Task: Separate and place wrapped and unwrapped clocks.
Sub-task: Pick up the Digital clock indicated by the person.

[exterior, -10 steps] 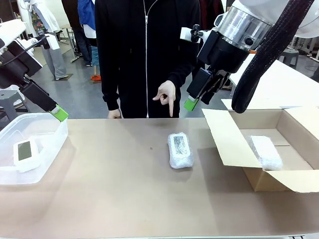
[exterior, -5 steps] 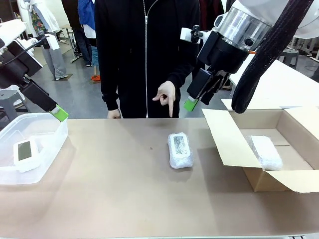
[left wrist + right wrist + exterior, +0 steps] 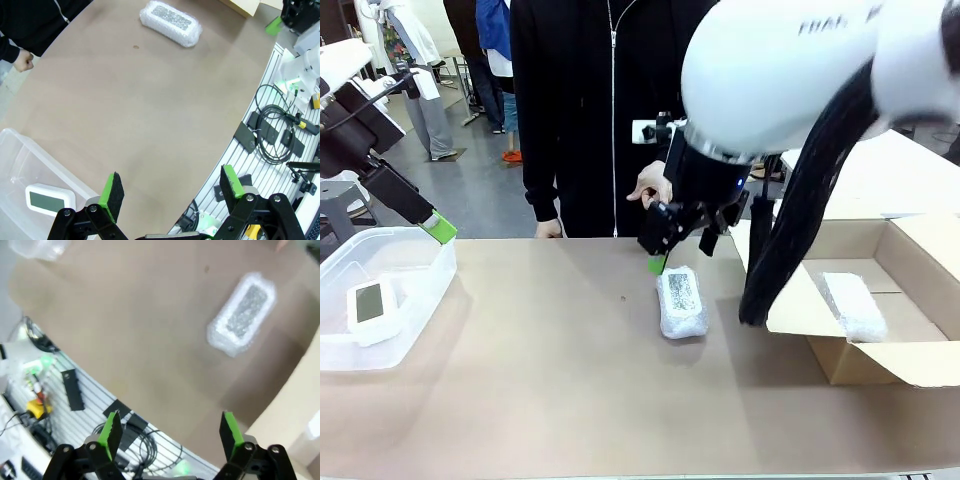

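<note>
A wrapped clock (image 3: 682, 302), a bubble-wrap bundle with a dark speckled panel, lies at the table's middle; it also appears as the wrapped clock (image 3: 171, 23) and, blurred, the wrapped clock (image 3: 242, 314). My right gripper (image 3: 672, 252) hovers open high above the table, not yet at the bundle, holding nothing. Another wrapped bundle (image 3: 853, 305) lies in the cardboard box (image 3: 920, 240). The bare white clock (image 3: 368, 303) rests in the clear bin (image 3: 425, 262), where the left wrist view also catches that clock (image 3: 50, 200). Above the bin's far corner, my left gripper (image 3: 438, 228) is open and empty.
A person in black stands at the far side, one hand (image 3: 655, 190) pointing down behind the middle bundle, the other a fist (image 3: 22, 61) on the table edge. The box's raised flap (image 3: 775, 280) stands right of the bundle. Cables (image 3: 272, 135) lie on the rail below the table.
My right arm has swung left and down, from near the box to high over the table, still short of the wrapped clock in the middle. Left arm, clocks and the pointing hand have stayed put.
</note>
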`<control>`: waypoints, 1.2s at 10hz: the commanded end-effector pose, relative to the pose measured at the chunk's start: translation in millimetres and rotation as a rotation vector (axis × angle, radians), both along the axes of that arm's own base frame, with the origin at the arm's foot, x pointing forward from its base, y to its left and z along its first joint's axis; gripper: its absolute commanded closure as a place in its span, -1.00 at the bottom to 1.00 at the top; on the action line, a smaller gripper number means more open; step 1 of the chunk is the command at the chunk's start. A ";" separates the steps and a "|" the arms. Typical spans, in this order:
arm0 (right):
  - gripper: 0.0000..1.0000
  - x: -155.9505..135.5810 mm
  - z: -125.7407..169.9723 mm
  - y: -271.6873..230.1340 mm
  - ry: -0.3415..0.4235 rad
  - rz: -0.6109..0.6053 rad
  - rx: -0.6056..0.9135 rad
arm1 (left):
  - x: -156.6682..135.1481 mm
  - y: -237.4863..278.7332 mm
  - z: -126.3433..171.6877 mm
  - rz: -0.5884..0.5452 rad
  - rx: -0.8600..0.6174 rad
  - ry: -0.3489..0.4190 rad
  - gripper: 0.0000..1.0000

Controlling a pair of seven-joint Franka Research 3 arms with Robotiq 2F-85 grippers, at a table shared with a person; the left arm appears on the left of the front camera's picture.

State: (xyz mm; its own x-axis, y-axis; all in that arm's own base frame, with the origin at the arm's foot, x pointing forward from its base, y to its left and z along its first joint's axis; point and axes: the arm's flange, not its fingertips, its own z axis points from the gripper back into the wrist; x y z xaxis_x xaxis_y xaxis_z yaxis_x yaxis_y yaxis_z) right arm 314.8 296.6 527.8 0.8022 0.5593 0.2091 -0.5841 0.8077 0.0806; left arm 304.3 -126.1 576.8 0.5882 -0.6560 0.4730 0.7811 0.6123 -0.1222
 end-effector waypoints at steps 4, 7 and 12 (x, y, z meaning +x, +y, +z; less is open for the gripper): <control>-1.00 49.7 -63.7 15.9 0.090 -0.124 -0.070 | 0.1 0.7 0.0 0.002 -0.005 0.002 -1.00; -1.00 86.7 -90.7 16.5 0.154 -0.169 -0.048 | 0.1 0.7 0.0 0.002 -0.005 0.002 -1.00; -1.00 117.3 -126.8 14.6 0.144 -0.278 -0.111 | 0.1 0.7 0.0 0.002 -0.005 0.002 -1.00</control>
State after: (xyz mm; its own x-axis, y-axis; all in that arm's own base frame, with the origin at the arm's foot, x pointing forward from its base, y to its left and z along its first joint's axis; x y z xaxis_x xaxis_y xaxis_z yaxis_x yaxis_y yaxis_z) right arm 425.5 305.1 405.1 0.9366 0.3499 0.0187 -0.3500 0.9317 0.0973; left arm 304.4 -126.0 576.7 0.5885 -0.6558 0.4729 0.7809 0.6125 -0.1224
